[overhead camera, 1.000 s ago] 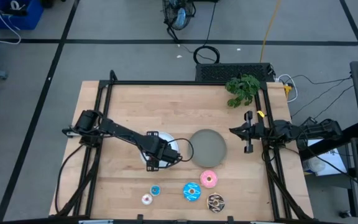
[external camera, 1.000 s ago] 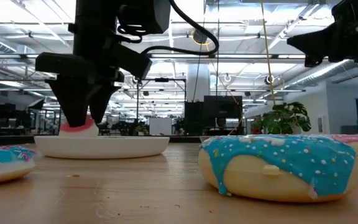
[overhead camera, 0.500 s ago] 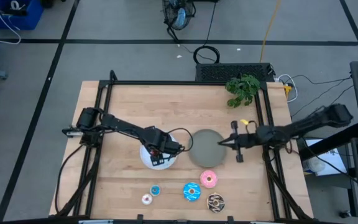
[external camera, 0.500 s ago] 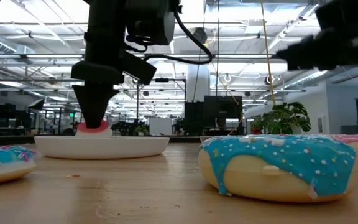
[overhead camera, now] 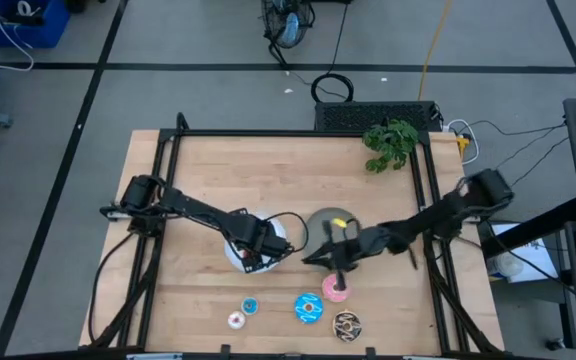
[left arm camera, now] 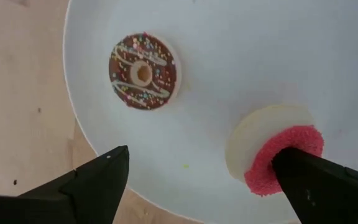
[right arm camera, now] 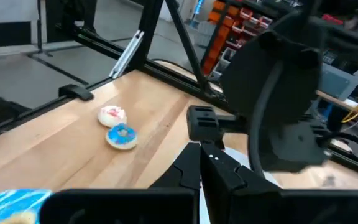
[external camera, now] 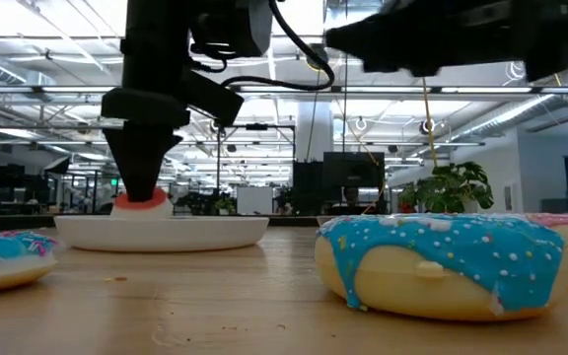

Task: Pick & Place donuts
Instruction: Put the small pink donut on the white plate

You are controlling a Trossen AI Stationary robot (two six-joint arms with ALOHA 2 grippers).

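Note:
My left gripper (left arm camera: 201, 186) is open and points down over the white plate (overhead camera: 279, 232). On that plate lie the tiny brown donut (left arm camera: 143, 71) and the tiny red donut (left arm camera: 272, 158). The red one is tipped up beside one finger. My right gripper (overhead camera: 339, 270) looks shut in its wrist view (right arm camera: 201, 180). It hovers over the grey plate's near edge, beside the pink donut (overhead camera: 336, 291). By the table's near edge lie the large blue donut (overhead camera: 308, 308), the brown sprinkled donut (overhead camera: 347, 324), the tiny blue donut (overhead camera: 250, 306) and the white-pink donut (overhead camera: 236, 320). My left gripper comes from above, pointing down. The red donut's red-topped edge (left arm camera: 263, 177) lies right beside the inner side of one finger (left arm camera: 316, 183). I cannot tell whether they touch. The other finger (left arm camera: 92, 186) stands well clear. The donut rests tilted on the white plate.
A leafy green plant (overhead camera: 390, 142) stands at the table's far right corner. A black frame rail (overhead camera: 298, 133) runs round the table. The left arm's wrist (right arm camera: 278, 106) shows close ahead in the right wrist view. Bare wood (overhead camera: 268, 175) spans the far half.
My right arm has swung from the table's right edge toward the middle. It now reaches over the grey plate's near-left edge. My left gripper has stayed over the white plate, shifting only slightly.

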